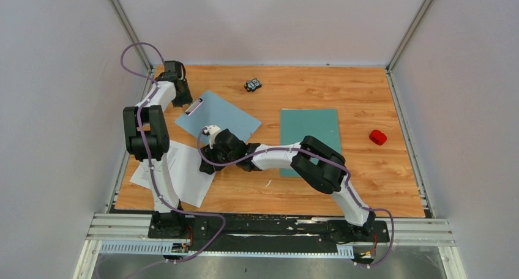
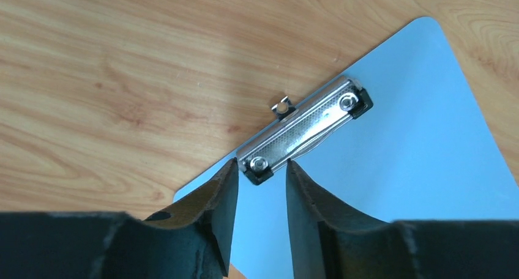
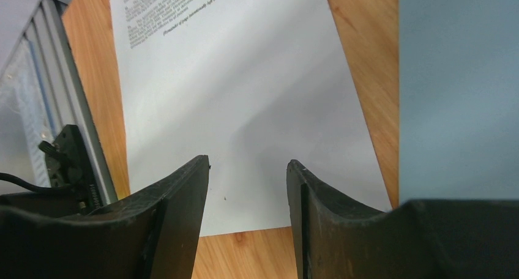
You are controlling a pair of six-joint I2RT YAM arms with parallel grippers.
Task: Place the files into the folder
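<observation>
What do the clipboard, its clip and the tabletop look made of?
Clipboard: probably plastic, smooth pale blue with an even matte face and a rounded corner. Clip: metal, shiny silver with a stippled face and two rivets. Tabletop: wood or wood-look laminate, judging by the grain pattern; I cannot tell which.

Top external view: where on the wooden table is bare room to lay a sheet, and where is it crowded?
Free: the far strip between the small black-and-blue object and the right corner, beyond the teal-green card folder; the wooden tabletop around the small red object. Crowded: the left, with the pale blue clipboard, white printed paper sheets, left gripper and right gripper.
</observation>
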